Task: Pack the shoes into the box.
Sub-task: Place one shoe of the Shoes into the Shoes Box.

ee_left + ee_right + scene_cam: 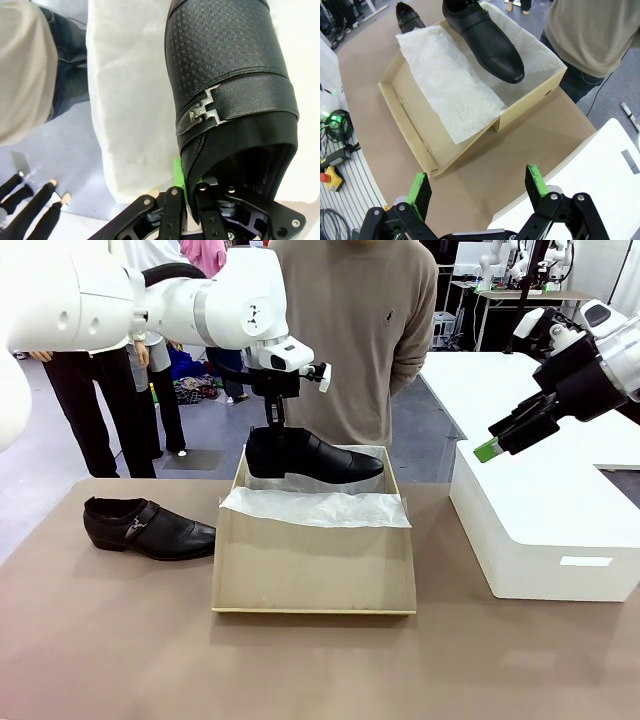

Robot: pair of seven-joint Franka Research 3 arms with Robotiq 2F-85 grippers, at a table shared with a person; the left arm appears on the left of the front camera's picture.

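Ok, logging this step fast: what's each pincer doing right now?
Left pincer: closed on a shoe, over the box.
Right pincer: open, empty.

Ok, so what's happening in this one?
The left end effector grips one black shoe at its heel opening and holds it over the far part of the open cardboard box, above the white tissue paper. Whether it touches the lining can't be told. The second shoe lies on the table left of the box, not yet packed. The right end effector hovers open above the larger white box. A person stands at the far side.
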